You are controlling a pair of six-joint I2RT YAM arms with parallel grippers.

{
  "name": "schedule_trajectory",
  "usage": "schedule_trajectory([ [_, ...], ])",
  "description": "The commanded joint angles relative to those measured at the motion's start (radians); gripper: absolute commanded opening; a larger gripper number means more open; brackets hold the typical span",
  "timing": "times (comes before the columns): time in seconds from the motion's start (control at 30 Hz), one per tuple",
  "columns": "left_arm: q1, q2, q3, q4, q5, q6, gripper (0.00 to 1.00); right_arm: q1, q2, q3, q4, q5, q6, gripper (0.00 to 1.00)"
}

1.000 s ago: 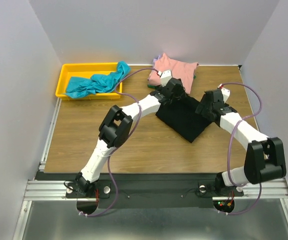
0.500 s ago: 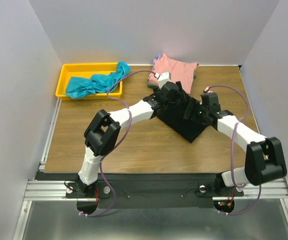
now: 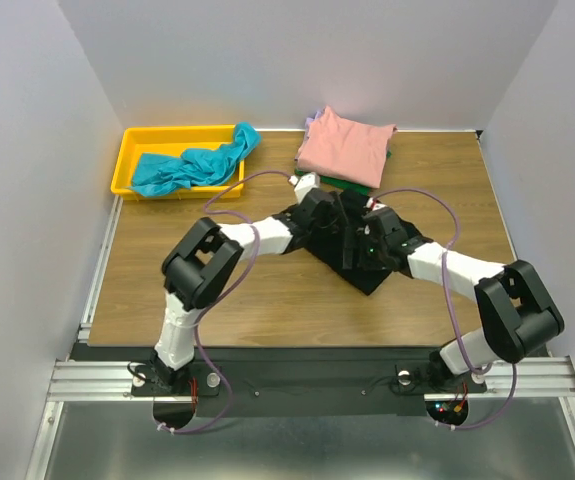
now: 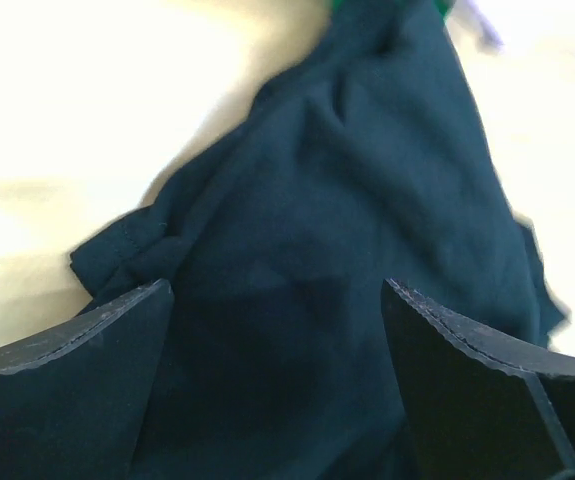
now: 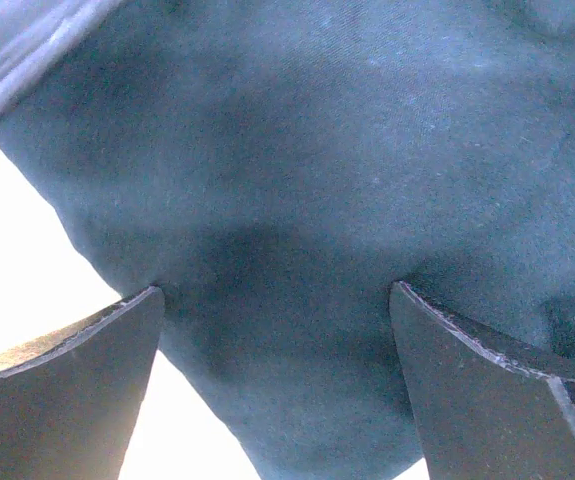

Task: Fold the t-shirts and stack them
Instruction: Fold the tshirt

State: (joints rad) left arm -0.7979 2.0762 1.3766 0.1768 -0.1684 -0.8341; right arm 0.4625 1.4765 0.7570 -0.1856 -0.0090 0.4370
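Left arm (image 3: 257,232), right arm (image 3: 457,268) angled inward, left tool (image 4: 277,290), right tool (image 5: 276,290) spread wide

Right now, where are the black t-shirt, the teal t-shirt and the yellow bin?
black t-shirt (image 4: 347,230), left wrist view, middle of the wrinkled cloth.
teal t-shirt (image 3: 182,170), top external view, bunched middle lying in the bin.
yellow bin (image 3: 172,131), top external view, far rim.

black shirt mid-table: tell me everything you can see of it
The black t-shirt is soft, matte knit cloth, folded into a rough rectangle that lies flat and diagonal on the wooden table, right of centre. It is wrinkled, with a stitched hem at one corner; no print shows. Its far end reaches the green shirt. The left gripper and right gripper hang open just over it; contact cannot be told.
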Motion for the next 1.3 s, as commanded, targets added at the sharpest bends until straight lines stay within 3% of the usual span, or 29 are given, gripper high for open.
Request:
schedule_trajectory([
  [0.0, -0.007, -0.214, -0.261, -0.066, 0.050, -0.085, 0.98, 0.114, -0.037, -0.048, 0.028, -0.014, 0.002, 1.00],
  [0.13, -0.043, -0.476, -0.613, -0.065, -0.009, -0.152, 0.98, 0.223, -0.116, -0.096, 0.028, -0.051, 0.000, 1.00],
  [0.27, -0.127, -0.700, -0.821, -0.117, 0.006, -0.215, 0.98, 0.350, -0.199, -0.137, 0.021, -0.118, 0.005, 1.00],
  [0.5, -0.170, -1.048, -0.795, -0.410, -0.195, -0.272, 0.98, 0.369, -0.392, -0.065, -0.003, -0.080, 0.069, 1.00],
  [0.6, -0.159, -1.126, -0.778, -0.433, -0.307, -0.266, 0.98, 0.367, -0.481, -0.048, -0.044, 0.091, 0.144, 1.00],
  [0.63, -0.149, -1.134, -0.766, -0.435, -0.327, -0.235, 0.98, 0.367, -0.498, -0.042, -0.069, 0.194, 0.188, 1.00],
  [0.83, 0.012, -1.049, -0.717, -0.315, -0.244, -0.083, 0.98, 0.349, -0.469, -0.021, -0.173, 0.431, 0.290, 1.00],
  [1.0, 0.077, -0.853, -0.634, -0.246, -0.148, 0.000, 0.98, 0.153, -0.357, -0.004, -0.179, 0.330, 0.295, 1.00],
  [1.13, 0.078, -0.743, -0.558, -0.214, -0.132, 0.027, 0.92, 0.073, -0.288, -0.008, -0.167, 0.288, 0.267, 0.89],
  [1.2, 0.085, -0.687, -0.544, -0.191, -0.119, 0.035, 0.86, 0.067, -0.272, -0.008, -0.149, 0.290, 0.261, 0.79],
  [1.27, 0.091, -0.635, -0.525, -0.181, -0.094, 0.039, 0.77, 0.064, -0.257, -0.019, -0.118, 0.276, 0.259, 0.78],
])
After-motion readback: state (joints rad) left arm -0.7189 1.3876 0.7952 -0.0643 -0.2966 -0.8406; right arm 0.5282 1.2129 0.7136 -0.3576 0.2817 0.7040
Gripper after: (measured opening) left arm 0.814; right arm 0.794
